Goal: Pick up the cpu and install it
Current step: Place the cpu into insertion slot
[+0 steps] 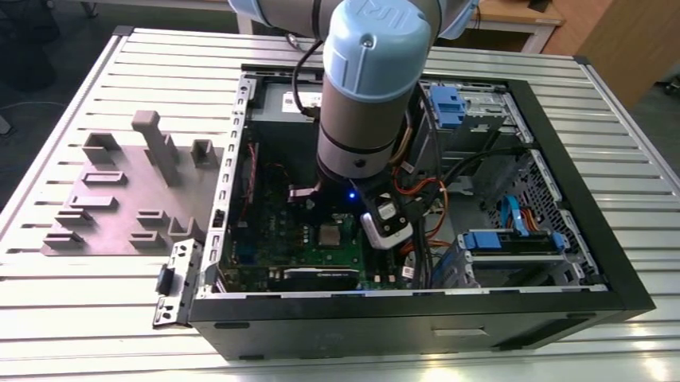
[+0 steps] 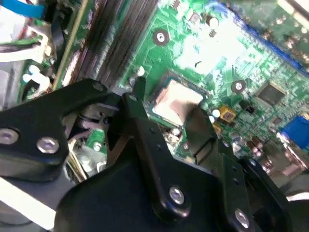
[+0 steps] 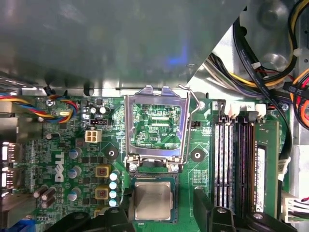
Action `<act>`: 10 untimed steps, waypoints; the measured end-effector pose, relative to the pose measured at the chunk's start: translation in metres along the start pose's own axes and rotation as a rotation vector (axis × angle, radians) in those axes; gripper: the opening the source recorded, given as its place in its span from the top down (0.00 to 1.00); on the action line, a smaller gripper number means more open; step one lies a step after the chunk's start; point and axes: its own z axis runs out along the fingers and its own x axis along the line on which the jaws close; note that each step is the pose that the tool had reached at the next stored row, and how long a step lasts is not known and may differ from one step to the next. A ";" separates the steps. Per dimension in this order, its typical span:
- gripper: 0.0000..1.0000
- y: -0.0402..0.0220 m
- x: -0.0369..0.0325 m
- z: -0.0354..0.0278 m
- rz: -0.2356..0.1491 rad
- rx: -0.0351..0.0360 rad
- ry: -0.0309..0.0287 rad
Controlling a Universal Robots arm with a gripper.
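– First wrist view first: where does the cpu (image 3: 152, 200) sit against the gripper (image 3: 161, 209)?
– Right between its two black fingers (image 3: 206, 209), lying flat with its metal top facing the camera. It is in the socket on the green motherboard (image 3: 63, 145), directly under the tool and not off to either side.
– Is the gripper closed on it?
– No. The jaws stand wider than the chip, with a clear gap on one side and a narrower one on the other. It has hold of nothing that I can see.
– Does the second wrist view agree?
– Yes. There the fingers (image 2: 145, 128) flank the chip on two opposite sides.
– Which way does it run?
– It is all but square, so it has no real long axis. Its edges lie parallel to the fingers.
– And the socket's load plate (image 3: 155, 126)?
– Flipped open just beyond the chip, ahead of the fingertips, with its wire lever (image 3: 192, 123) alongside. The memory slots (image 3: 234, 159) run past the outer side of one finger.
– Seated?
– I judge that it rests in the socket, though I cannot tell whether it is fully down. In the exterior view the arm (image 1: 367, 103) reaches down into the open computer case (image 1: 425, 330).
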 end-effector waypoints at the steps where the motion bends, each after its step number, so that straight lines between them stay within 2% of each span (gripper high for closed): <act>1: 0.40 0.0000 0.0001 0.0001 0.000 -0.0005 0.0000; 10: 0.40 -0.0003 0.0006 0.0001 -0.001 -0.0109 0.0000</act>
